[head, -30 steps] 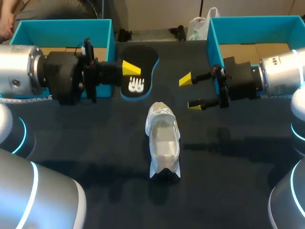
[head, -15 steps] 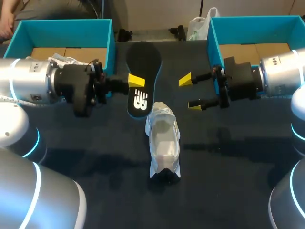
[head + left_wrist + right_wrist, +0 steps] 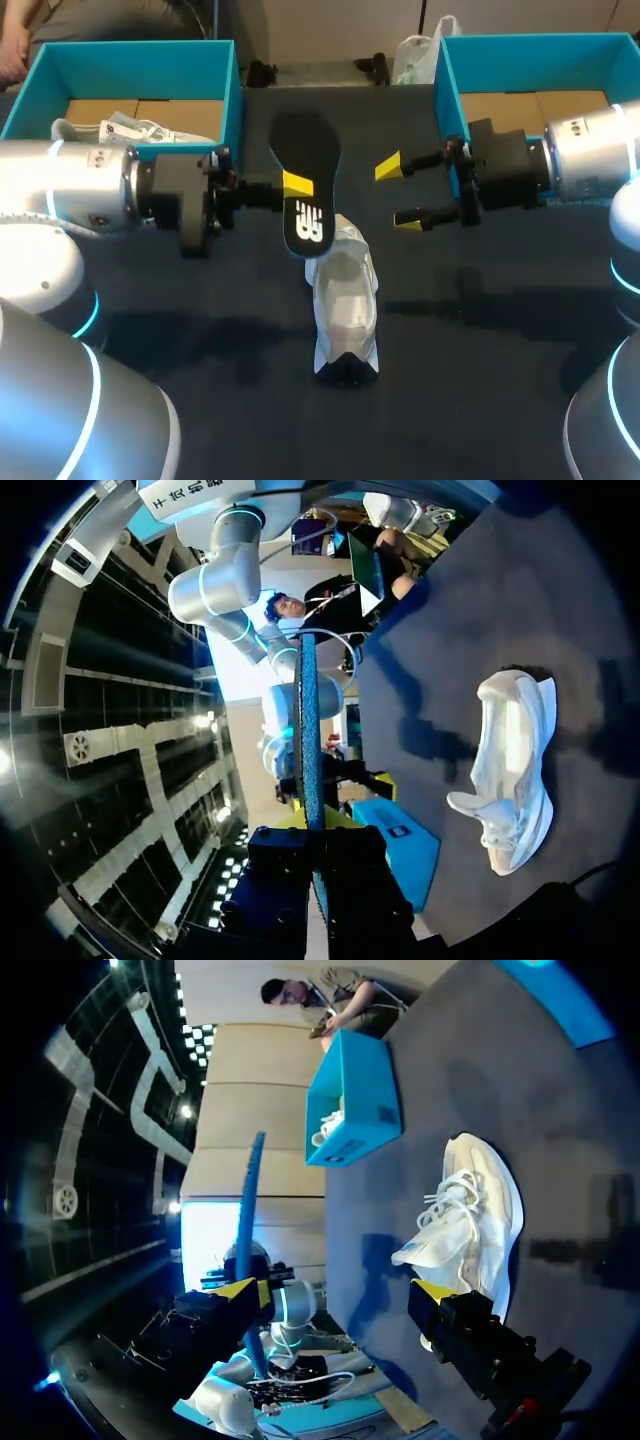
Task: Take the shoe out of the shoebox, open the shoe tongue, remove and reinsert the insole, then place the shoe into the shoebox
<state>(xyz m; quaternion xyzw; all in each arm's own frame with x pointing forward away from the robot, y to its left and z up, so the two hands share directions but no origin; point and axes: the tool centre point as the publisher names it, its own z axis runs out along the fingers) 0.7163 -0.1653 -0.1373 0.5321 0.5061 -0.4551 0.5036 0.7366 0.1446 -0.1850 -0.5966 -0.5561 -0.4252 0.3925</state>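
My left gripper is clamped on the edge of the insole, which hangs tilted over the far end of the shoe lying on the worktop. To reinsert it, I should align the insole with the shoe's opening and feed its lower end in first, and my right gripper, released beside the shoe, could steady it. The insole hides my left gripper's second finger, and I cannot tell how wide the tongue is open.

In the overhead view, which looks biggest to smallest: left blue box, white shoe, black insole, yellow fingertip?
Largest: left blue box
Then white shoe and black insole, about alike, the raised insole being nearer the camera
Smallest: yellow fingertip
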